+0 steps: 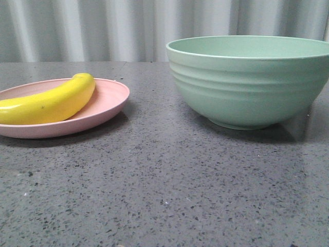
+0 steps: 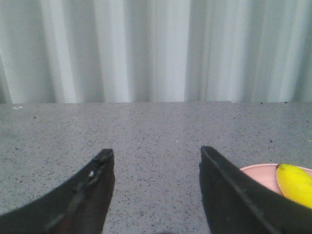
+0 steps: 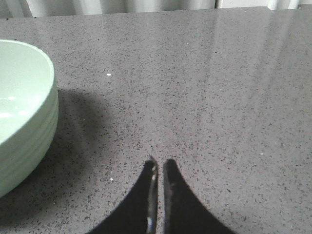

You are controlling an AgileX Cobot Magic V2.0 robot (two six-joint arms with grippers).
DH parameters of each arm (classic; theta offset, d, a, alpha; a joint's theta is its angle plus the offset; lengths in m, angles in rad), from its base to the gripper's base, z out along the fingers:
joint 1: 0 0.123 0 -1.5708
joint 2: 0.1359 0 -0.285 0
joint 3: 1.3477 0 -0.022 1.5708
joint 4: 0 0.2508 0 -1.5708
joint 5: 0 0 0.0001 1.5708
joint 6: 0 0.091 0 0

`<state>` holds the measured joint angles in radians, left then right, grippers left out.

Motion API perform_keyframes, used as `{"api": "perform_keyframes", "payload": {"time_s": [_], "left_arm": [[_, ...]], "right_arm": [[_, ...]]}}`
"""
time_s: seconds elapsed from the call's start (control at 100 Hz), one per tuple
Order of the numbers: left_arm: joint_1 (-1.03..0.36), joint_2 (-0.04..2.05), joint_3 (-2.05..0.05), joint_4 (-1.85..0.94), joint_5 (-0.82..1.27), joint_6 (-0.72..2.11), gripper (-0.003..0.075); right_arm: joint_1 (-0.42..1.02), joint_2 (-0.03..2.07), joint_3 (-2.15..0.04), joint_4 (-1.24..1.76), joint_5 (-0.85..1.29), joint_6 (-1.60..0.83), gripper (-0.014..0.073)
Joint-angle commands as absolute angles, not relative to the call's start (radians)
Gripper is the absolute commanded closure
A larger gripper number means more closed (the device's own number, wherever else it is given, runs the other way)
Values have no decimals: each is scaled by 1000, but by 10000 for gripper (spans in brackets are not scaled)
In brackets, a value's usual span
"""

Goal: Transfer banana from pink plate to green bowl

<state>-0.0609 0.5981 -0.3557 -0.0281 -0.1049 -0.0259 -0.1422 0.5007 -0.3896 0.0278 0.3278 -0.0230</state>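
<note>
Grey speckled stone-look table: fills the lower three quarters of the front view, dark flecks throughout, faintly glossy toward the right edge. Behind it, across the top of the frame, a pale corrugated wall with vertical folds.

Banana: bright yellow, smooth and glossy, gently curved, a few tiny dark specks on its side. Lies lengthwise on the pink plate at centre left of the front view, its rounded end pointing toward the upper right and its other end cut off by the left edge of the frame. Nothing covers it or rests against it.

Pink plate: shallow, matte, pale pink, low raised rim; partly cropped at the left edge.

Green bowl: pale mint, matte, deep, horizontal ridges around the outside, small foot; stands at upper right of the front view, well apart from the plate, with bare table between them. Its inside can be seen only in part.

Left gripper: black fingers spread wide, holding nothing, low over the table; plate rim and banana end show at the lower right of its wrist view, just beside one finger.

Right gripper: fingers nearly touching with only a thin slit between, nothing clasped, above bare table; bowl at the left of its wrist view.
</note>
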Motion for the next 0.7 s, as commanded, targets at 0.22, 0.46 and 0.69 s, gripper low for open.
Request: {"api": "perform_keyframes", "payload": {"time_s": [0.22,0.46,0.69], "left_arm": [[-251,797,-546,-23,-7,-36,245],[-433,958,-711,0,260,-20,238],[-525,1113,-859,0,510,71,238]], "right_arm": [[-147,513,-428,28,246,-26,657],[-147,513,-428,28,244,-26,657],[-147,513,-428,28,244,-26,657]]}}
